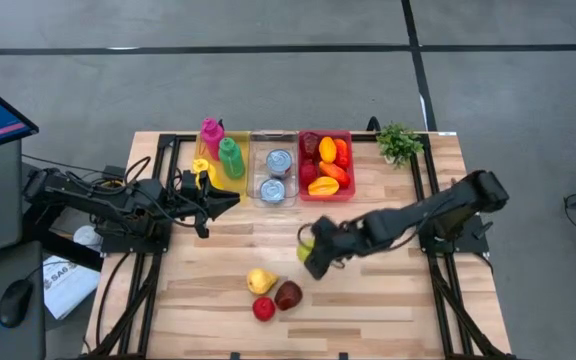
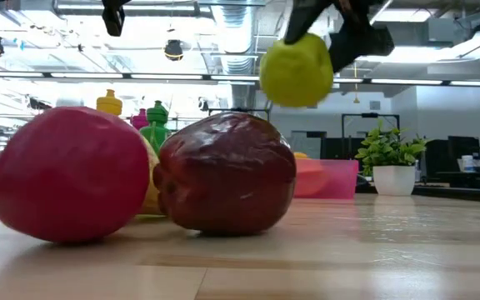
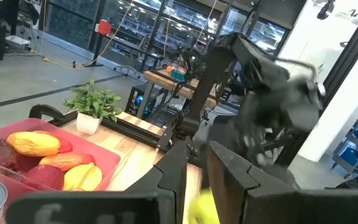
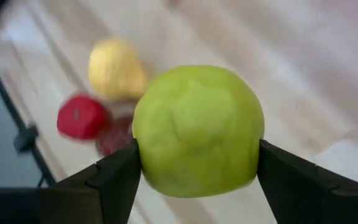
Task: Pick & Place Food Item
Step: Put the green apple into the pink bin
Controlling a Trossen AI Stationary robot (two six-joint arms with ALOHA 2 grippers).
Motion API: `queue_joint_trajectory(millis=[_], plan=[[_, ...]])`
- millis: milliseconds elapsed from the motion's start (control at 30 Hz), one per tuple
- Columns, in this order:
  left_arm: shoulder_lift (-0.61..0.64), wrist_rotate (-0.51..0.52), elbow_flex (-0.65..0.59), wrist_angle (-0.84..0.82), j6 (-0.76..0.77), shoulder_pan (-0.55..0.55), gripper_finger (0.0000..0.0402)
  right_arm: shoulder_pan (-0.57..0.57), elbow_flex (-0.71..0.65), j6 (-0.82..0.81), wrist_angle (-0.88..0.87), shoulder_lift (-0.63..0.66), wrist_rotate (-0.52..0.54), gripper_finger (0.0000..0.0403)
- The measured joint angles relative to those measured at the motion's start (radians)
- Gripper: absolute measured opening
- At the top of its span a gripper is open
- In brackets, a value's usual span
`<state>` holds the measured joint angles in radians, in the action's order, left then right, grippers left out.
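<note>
yellow fruit (image 2: 148, 196) mostly hidden, perhaps pear

I work in an open robotics lab: my wooden counter (image 1: 388, 300) stands on grey concrete floor (image 1: 268, 90), exposed ceiling ducts (image 2: 232, 25) overhead, more workbenches (image 3: 173, 78) and monitors (image 2: 461, 150) behind.

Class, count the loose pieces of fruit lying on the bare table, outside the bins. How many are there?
3, clustered near the front edge: a yellow fruit, a dark red apple and a bright red fruit. A green apple is off the table, held in the right gripper.
</note>
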<state>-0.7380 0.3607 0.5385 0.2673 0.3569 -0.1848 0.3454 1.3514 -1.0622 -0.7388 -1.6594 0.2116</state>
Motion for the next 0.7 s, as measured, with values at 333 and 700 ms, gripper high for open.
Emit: queue_joint_trajectory(millis=[333,700], plan=[[0.0,0.0,0.0,-0.002,-0.015,0.0,0.0053,-0.134,0.002,0.038,-0.073,0.18,0.192,0.0282],[0.0,0.001,0.0,-0.002,-0.017,0.0,0.0053,-0.338,0.002,0.181,-0.092,0.234,0.236,0.0282]])
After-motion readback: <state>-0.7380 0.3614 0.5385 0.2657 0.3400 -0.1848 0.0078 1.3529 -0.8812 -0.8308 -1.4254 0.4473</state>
